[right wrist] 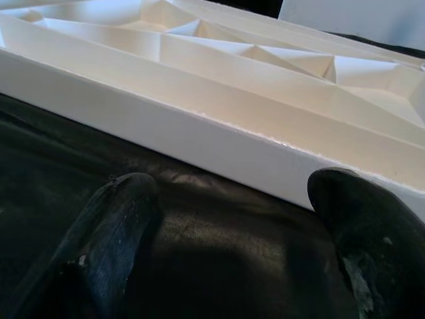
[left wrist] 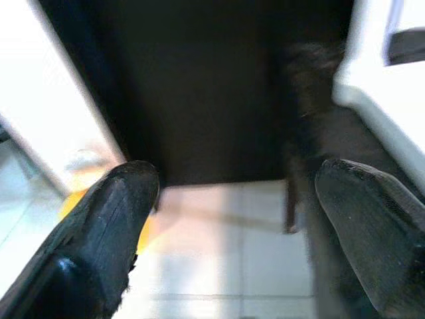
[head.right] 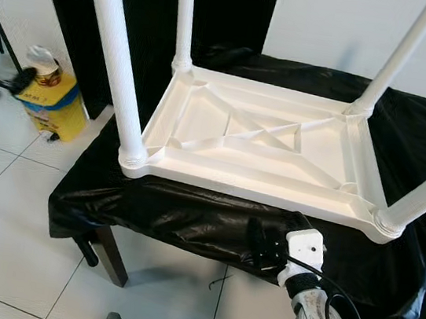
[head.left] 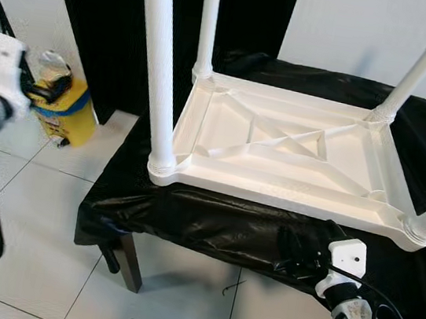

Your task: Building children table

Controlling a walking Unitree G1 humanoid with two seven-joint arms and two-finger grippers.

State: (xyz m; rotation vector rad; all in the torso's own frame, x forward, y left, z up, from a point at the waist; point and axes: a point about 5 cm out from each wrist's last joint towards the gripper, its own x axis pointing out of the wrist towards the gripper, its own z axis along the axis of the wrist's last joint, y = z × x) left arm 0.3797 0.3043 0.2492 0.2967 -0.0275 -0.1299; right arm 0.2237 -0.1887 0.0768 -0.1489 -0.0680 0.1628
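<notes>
Black plastic sheeting (head.left: pixel 212 223) drapes a low bench at frame centre, bearing the upturned white children's table (head.left: pixel 293 151), four legs up. Right gripper (right wrist: pixel 232 246) gapes empty beside its rim; left gripper (left wrist: pixel 232 219) likewise, far left. Probably light, stiff, slick: grasp a leg or rim.

White table rim (right wrist: pixel 219 143), black cloth (right wrist: pixel 199 252) beneath, right gripper (right wrist: pixel 229 232) spread wide

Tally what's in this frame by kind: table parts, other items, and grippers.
White table legs, fitted upright in the corners: 4
White tabletop, upside down: 1
Black-covered work table: 1
Yellow container on the floor: 1
Grippers, left gripper and right gripper, both open: 2
Total: 9
</notes>
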